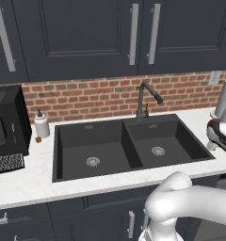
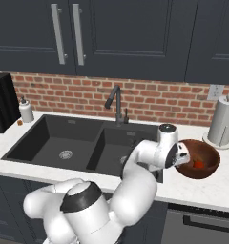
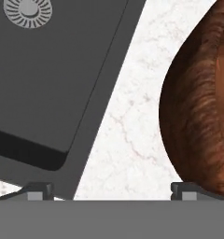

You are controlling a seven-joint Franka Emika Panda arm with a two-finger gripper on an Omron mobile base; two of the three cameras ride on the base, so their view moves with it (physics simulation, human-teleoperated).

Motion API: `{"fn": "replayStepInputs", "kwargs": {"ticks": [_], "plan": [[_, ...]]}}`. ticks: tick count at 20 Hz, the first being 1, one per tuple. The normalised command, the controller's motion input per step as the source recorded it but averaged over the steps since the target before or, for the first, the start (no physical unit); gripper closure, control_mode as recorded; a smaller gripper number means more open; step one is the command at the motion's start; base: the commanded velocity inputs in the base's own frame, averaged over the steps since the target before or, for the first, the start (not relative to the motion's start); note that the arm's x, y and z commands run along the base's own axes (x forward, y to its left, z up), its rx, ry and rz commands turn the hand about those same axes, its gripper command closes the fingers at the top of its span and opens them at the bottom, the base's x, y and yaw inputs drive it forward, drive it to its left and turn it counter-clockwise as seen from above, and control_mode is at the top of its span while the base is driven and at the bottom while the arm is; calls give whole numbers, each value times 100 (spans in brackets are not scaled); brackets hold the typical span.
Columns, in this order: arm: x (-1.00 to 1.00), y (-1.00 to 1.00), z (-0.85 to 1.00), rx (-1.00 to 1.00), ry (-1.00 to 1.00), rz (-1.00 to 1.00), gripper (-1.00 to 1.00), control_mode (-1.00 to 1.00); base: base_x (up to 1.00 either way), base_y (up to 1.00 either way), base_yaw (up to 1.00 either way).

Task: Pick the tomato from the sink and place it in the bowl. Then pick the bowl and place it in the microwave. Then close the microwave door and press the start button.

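Observation:
The reddish-brown bowl (image 2: 204,167) stands on the white counter just right of the black sink (image 2: 54,138). The red tomato (image 2: 198,163) lies inside it. My wrist (image 2: 170,153) hangs at the bowl's left rim, above the strip of counter between sink and bowl. In the hand view my gripper (image 3: 114,191) is open. Its right fingertip (image 3: 185,190) is at the bowl's (image 3: 202,107) outer wall, and its left fingertip (image 3: 40,190) is over the sink's (image 3: 53,70) rim. Only marbled counter (image 3: 132,121) lies between them. The microwave and its door are at the far left.
A black faucet (image 1: 145,96) rises behind the sink's (image 1: 119,146) divider. A paper towel roll (image 2: 222,121) stands behind the bowl. At the left are a soap bottle (image 1: 41,124), a tiny orange object (image 1: 38,139) and the black microwave. Dark cabinets hang overhead.

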Motion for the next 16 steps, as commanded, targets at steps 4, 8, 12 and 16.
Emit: {"fn": "replayStepInputs", "kwargs": {"ticks": [4,8,12,16], "plan": [[2,-11,75,0,-4,0,-100,-100,0,0,0],[16,-19,39,-3,-3,0,-100,-100,0,0,0],[26,-37,-18,-16,0,1,-100,-100,0,0,0],[14,-36,-29,-19,0,4,-100,-100,0,0,0]]}}
